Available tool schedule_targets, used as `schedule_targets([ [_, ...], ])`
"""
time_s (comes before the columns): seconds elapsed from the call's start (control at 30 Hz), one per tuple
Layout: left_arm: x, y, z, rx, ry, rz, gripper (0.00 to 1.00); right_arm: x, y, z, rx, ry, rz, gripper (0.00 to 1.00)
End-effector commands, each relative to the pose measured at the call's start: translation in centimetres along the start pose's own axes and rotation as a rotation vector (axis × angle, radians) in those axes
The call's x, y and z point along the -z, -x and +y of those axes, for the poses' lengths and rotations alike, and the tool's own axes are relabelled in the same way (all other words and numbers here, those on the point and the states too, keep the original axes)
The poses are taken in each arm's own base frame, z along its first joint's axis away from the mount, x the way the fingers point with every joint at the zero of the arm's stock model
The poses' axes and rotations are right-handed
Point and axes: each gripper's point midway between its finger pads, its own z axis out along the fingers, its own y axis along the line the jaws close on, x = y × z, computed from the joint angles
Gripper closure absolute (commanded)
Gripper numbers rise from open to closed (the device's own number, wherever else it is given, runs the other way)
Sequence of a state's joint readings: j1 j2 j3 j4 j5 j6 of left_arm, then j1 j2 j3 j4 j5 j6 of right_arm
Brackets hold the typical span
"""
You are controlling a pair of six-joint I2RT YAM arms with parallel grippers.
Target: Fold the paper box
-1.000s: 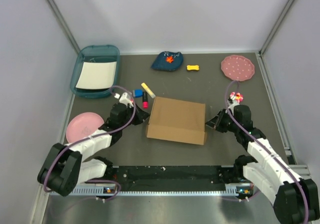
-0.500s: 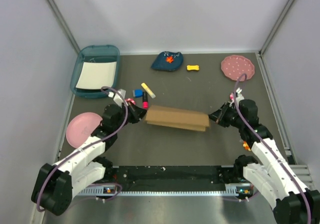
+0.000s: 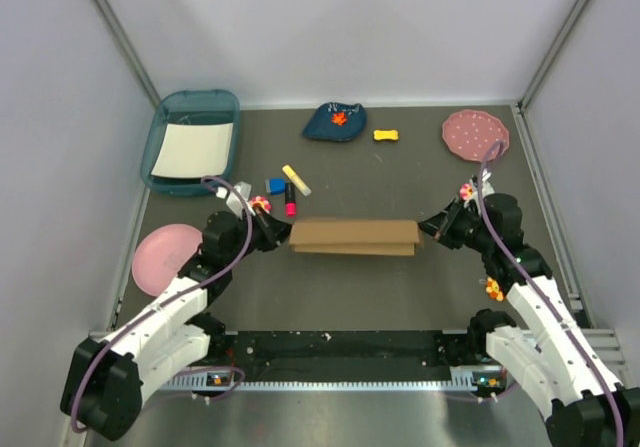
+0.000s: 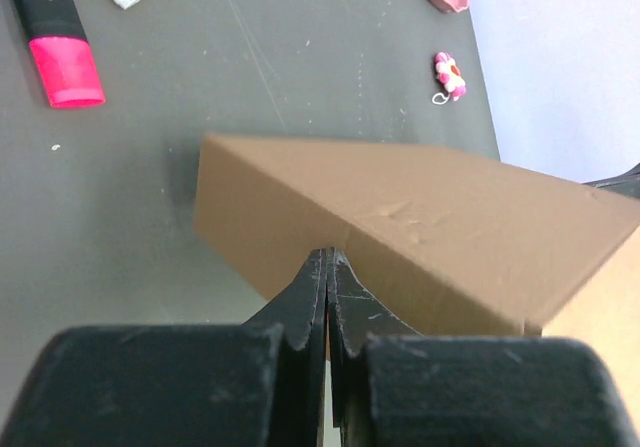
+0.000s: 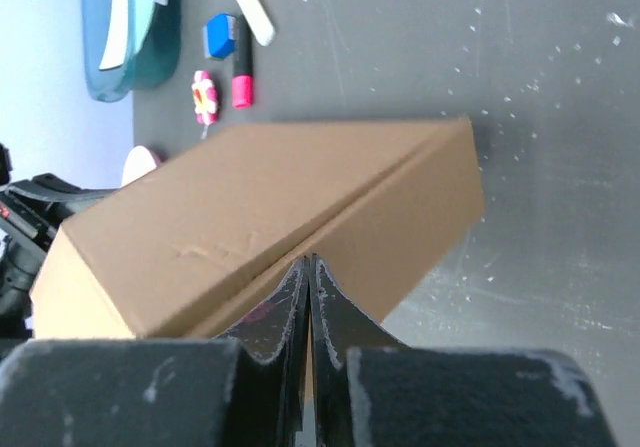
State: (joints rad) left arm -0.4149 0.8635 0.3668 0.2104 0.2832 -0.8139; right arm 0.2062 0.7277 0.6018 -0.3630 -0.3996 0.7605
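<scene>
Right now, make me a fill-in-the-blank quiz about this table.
The paper box, pinched by the left pincer and right pincer, is ____ in colour.
The white sheet lies in the ____ tray.
The bone-shaped toy is ____.
The marker has a ____ cap.
Missing: brown, teal, yellow, pink.

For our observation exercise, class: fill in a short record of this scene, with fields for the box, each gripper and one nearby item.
box: brown cardboard, turned on edge, narrow side up
left gripper: shut on box's left end
right gripper: shut on box's right end
marker: pink-tipped, behind box's left end, apart from it
</scene>
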Motion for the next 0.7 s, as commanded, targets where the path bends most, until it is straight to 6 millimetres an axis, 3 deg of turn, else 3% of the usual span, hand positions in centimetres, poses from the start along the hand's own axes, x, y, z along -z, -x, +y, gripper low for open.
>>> schedule_targets([
  [0.0, -0.3, -0.8, -1.8, -0.006, -0.101, 0.031, 1.0, -0.3, -1.8, -1.1, -0.001, 0.004, 0.039, 1.0],
  [0.23, -1.4, -0.8, -1.9, 0.005, -0.096, 0.062, 1.0, -1.0, -1.9, -2.0, -0.005, -0.035, 0.049, 1.0],
  [0.67, 0.8, 0.4, -5.5, 0.018, -0.14, 0.106, 1.0, 1.5, -0.6, 1.2, -0.052, -0.006, 0.039, 1.0],
])
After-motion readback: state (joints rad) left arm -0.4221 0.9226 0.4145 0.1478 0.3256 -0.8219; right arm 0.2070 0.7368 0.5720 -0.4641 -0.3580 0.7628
